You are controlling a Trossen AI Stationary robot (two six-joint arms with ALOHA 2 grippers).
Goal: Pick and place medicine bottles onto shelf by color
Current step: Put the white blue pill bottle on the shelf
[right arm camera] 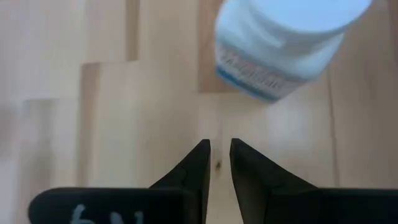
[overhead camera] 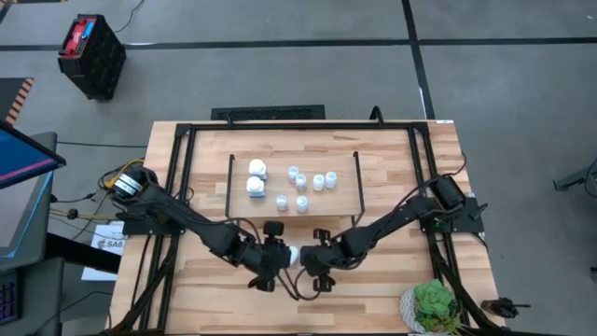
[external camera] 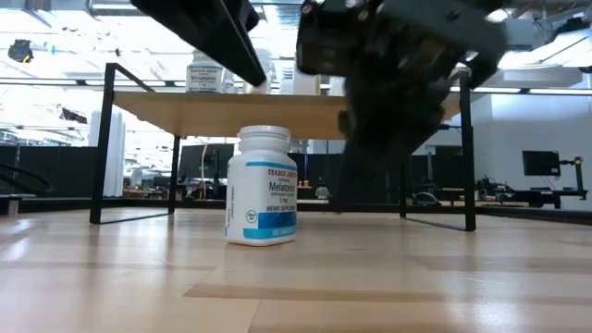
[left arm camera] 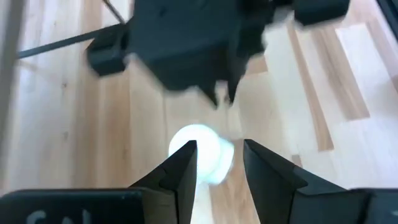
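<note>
A chunky white bottle [overhead camera: 292,255] with a blue-and-white label stands upright on its base on the tabletop, in front of the shelf; it also shows in the low view [external camera: 264,185]. My left gripper [left arm camera: 219,158] is partly open above it, with the bottle's white cap [left arm camera: 202,152] showing below and between the fingers. My right gripper [right arm camera: 219,149] is all but shut and empty, just to the bottle's right [right arm camera: 286,43]. The light-wood shelf [overhead camera: 340,201] carries two white bottles [overhead camera: 256,177] and several small pale-blue-topped ones [overhead camera: 308,182].
The shelf's black legs [external camera: 104,148] stand on the table just behind the bottle, its board [external camera: 185,113] above bottle height. A green potted plant [overhead camera: 434,306] sits at the near right corner. Bare wood lies toward the near edge.
</note>
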